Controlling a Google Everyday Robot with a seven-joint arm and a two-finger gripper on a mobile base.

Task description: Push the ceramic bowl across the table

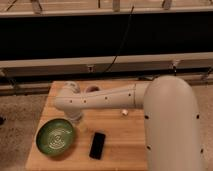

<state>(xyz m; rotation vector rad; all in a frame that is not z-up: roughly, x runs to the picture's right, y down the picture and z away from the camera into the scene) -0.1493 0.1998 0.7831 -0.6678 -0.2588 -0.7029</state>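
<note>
The green ceramic bowl, with pale rings inside, sits at the front left of the light-wood table. My white arm reaches in from the right across the table's middle. The gripper hangs down from the wrist just behind and to the right of the bowl, close to its rim. I cannot tell whether it touches the bowl.
A black phone lies flat to the right of the bowl near the front edge. A small white object lies mid-table under the arm. A brownish round thing shows at the back edge behind the arm. A dark wall runs behind the table.
</note>
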